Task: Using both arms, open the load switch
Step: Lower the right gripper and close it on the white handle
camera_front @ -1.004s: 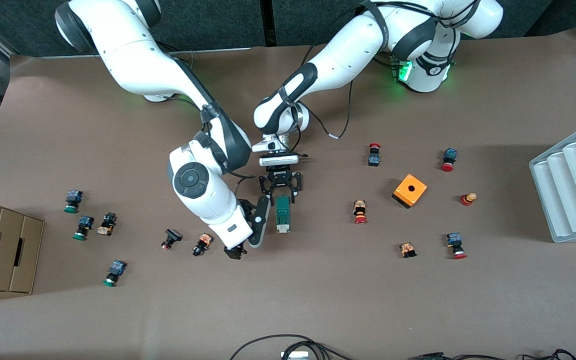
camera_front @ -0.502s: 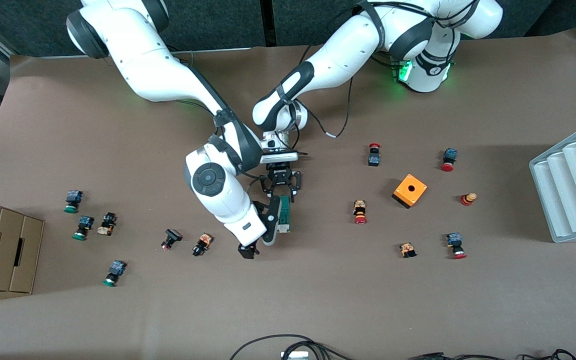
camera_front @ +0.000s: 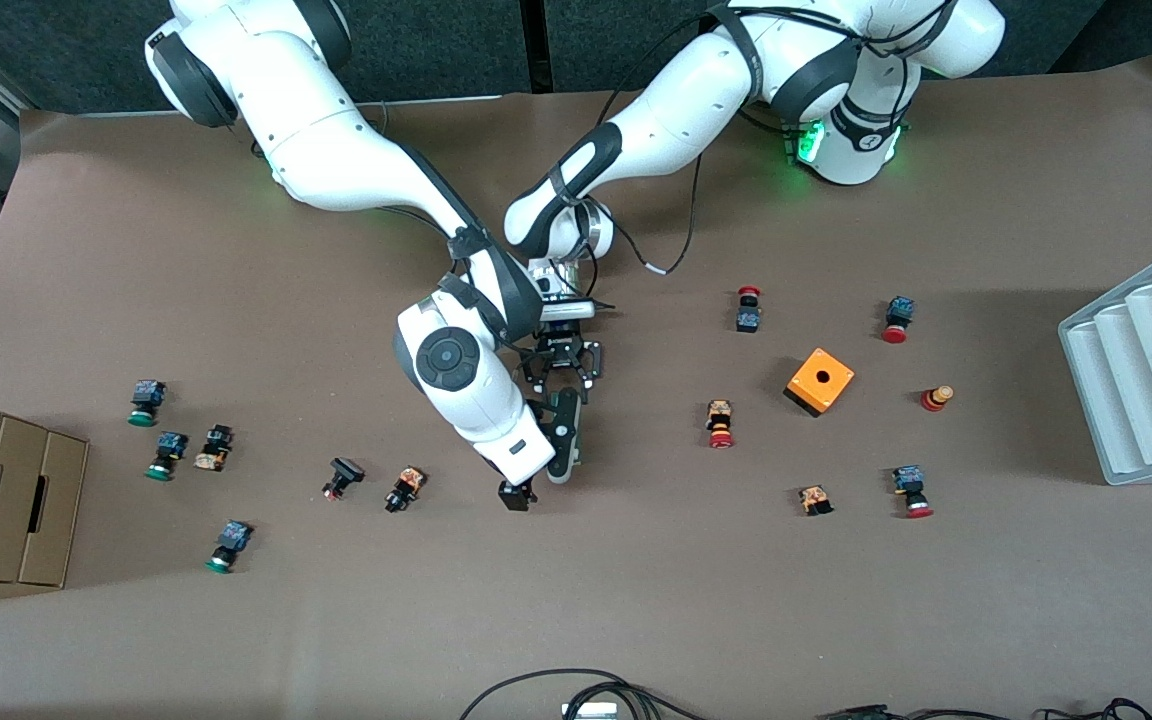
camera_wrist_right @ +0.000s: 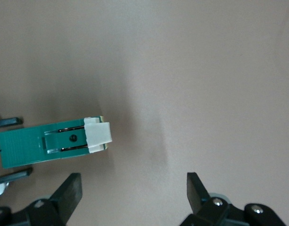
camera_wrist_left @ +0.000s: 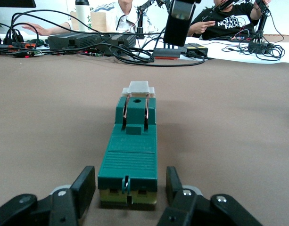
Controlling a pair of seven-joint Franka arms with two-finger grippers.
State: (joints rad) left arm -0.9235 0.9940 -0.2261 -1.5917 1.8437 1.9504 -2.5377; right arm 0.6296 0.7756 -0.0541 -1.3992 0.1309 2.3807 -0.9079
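Green load switch mid-table, brown table bare around it.
Left gripper, at the switch's 12 o'clock end, flanks that end, fingers narrowed, contact unclear; right gripper, spread wide and holding nothing, hovers over the white-tab end.

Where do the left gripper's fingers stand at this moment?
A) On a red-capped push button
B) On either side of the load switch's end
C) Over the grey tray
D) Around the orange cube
B: in the left wrist view, the left gripper has a finger on each side of the load switch.
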